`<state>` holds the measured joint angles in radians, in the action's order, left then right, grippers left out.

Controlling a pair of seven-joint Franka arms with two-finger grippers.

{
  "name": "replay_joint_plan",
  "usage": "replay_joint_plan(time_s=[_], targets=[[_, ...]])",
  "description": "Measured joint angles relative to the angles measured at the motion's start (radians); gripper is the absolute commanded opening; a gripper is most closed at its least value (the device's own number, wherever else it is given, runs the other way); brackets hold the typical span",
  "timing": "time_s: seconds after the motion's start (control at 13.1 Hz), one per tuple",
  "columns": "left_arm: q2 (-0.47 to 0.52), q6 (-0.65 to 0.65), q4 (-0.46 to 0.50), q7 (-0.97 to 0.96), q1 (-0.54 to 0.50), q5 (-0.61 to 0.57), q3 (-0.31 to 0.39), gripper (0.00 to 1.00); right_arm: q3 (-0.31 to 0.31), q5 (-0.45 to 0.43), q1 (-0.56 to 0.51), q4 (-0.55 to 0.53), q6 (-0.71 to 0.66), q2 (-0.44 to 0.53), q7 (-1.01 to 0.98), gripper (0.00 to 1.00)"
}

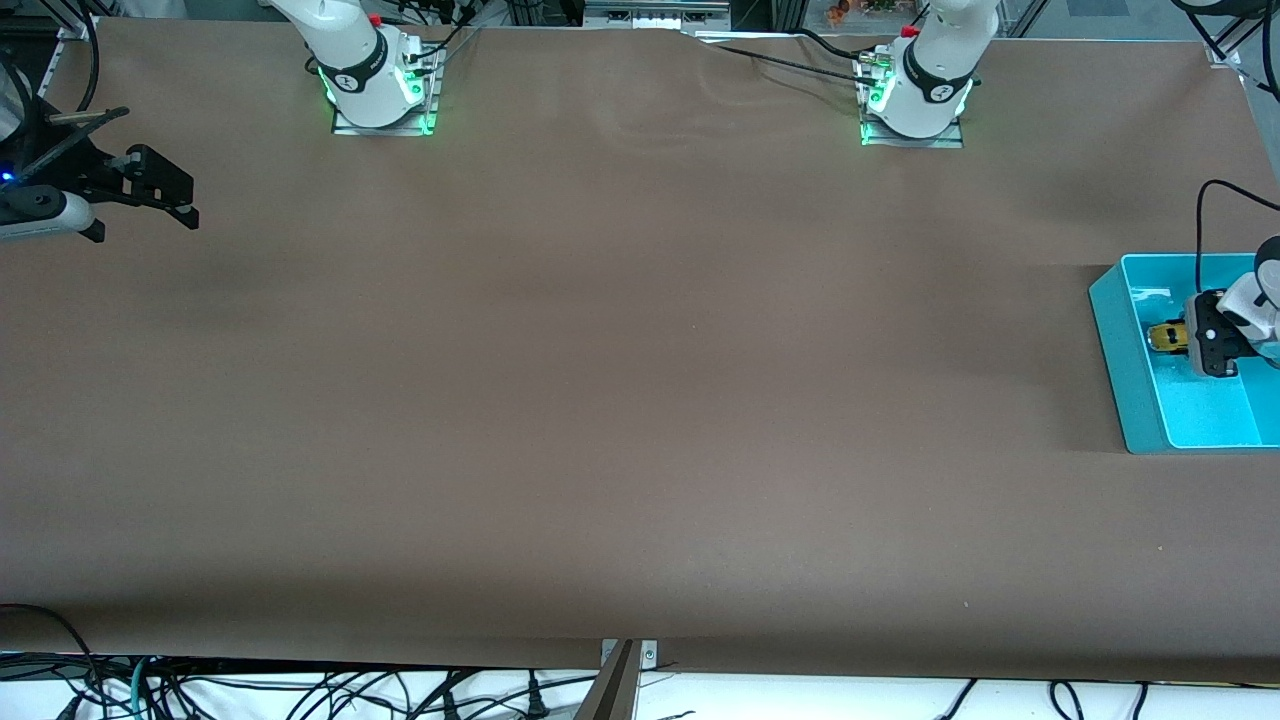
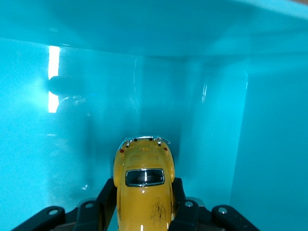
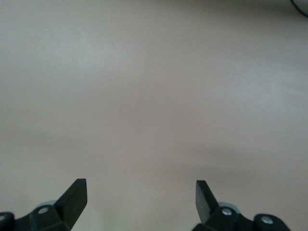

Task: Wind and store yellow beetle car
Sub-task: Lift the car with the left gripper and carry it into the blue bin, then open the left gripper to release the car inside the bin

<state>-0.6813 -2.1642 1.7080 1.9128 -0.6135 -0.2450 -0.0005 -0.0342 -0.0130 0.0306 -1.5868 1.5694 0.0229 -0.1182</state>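
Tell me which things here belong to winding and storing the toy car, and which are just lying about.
Part of the job:
yellow beetle car, gripped by the left gripper
turquoise bin, which the car is held in

Not part of it:
right gripper, open, waiting over the brown table at the right arm's end
cables along the table's near edge

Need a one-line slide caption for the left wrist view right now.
Left end effector grips the yellow beetle car inside the turquoise bin.

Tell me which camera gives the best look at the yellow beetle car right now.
The left wrist view: the yellow beetle car fills the lower middle, clamped by the left gripper inside the teal bin. The front view shows only a small yellow speck; the right wrist view shows none of it.
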Motion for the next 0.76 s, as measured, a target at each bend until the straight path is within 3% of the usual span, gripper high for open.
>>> replay_joint_plan(time_s=[0.46,0.76], targets=[[0.015,0.015,-0.024,0.04,0.0,0.0,-0.017,1.0,-0.001,0.0,0.0,0.0,0.0,0.0,0.0,1.0],[0.128,0.111,-0.051,0.04,0.001,0.017,-0.036,1.0,-0.003,0.0,0.001,0.0,-0.006,-0.003,-0.01,1.0]])
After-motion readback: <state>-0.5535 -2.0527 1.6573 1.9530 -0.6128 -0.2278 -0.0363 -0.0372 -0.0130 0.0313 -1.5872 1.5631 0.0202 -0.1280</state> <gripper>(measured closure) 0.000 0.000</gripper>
